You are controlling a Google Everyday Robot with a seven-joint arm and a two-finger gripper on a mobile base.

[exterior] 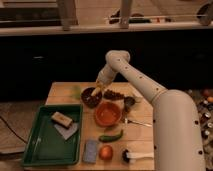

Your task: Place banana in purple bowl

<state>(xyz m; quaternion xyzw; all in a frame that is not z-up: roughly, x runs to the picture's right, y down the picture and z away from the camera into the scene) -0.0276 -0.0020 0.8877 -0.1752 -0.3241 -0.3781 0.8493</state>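
Pincer [99,85] and banana [96,92] hang just above purple bowl [89,99].

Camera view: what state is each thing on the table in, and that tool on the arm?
tool: poised at the purple bowl's rim
banana: at the tool's tip, above that bowl
purple bowl: upright, inside too dark to judge
orange bowl: upright, looks empty
green tray: lying flat, holding a brown block
green pepper: lying on its side
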